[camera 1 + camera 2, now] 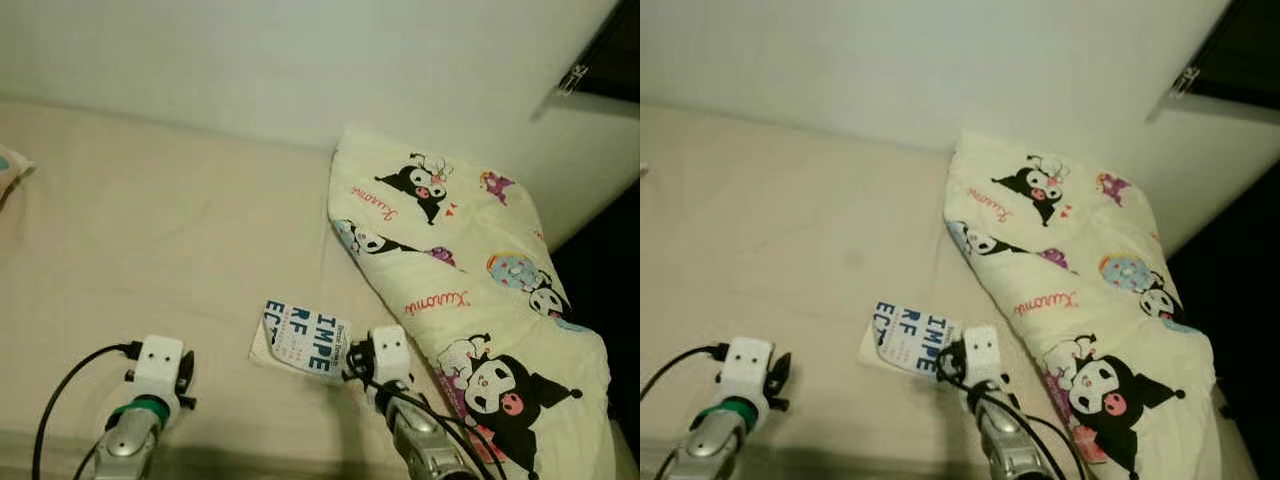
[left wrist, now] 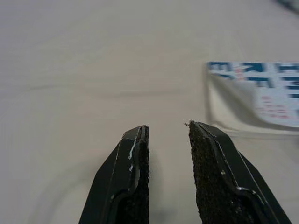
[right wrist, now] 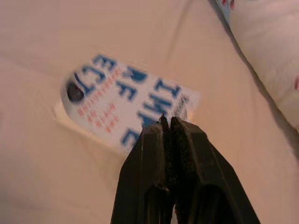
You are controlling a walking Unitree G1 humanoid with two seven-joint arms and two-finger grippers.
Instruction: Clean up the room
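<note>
A white book (image 1: 305, 340) with big blue letters lies on the beige bed sheet (image 1: 150, 230), its cover curled up off the pages. My right gripper (image 3: 167, 120) is shut on nothing above the near edge of that cover, right beside the patterned blanket. To the left of the book (image 2: 261, 88), my left gripper (image 2: 168, 128) hovers low over bare sheet, its fingers open a little with nothing between them.
A cream blanket (image 1: 460, 280) printed with black cartoon characters lies bunched along the bed's right side. A white wall (image 1: 300, 60) runs behind the bed. A dark gap (image 1: 612, 260) drops off at the right. A pillow corner (image 1: 8, 170) pokes in at far left.
</note>
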